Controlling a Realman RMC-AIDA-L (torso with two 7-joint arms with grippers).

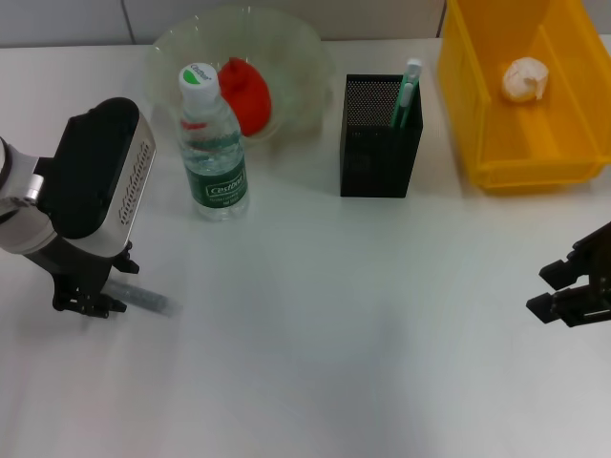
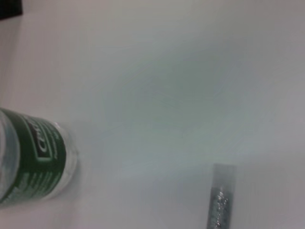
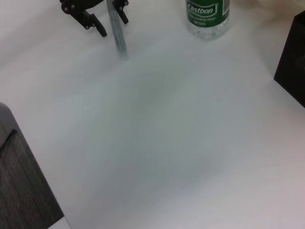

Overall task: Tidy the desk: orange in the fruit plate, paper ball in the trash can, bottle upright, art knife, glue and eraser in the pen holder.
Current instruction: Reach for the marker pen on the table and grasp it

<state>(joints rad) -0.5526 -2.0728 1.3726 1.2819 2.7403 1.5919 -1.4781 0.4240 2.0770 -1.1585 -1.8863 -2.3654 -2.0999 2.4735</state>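
Observation:
My left gripper (image 1: 91,305) is down at the table's left front, open, with its fingers on either side of a grey stick (image 1: 145,300) lying flat; I cannot tell whether it is the art knife or the glue. The right wrist view shows that left gripper (image 3: 113,25) straddling the stick (image 3: 119,40). The bottle (image 1: 213,143) stands upright. The orange (image 1: 246,93) lies in the fruit plate (image 1: 298,59). A green and white stick (image 1: 408,92) pokes out of the pen holder (image 1: 380,143). The paper ball (image 1: 526,79) is in the trash can (image 1: 535,162). The eraser is out of view. My right gripper (image 1: 558,291) hangs open at the right front.
The bottle (image 2: 33,160) stands close behind my left gripper, with the grey stick's end (image 2: 221,195) nearby. The table edge and a dark floor (image 3: 24,191) show in the right wrist view. The pen holder's corner (image 3: 293,57) shows there too.

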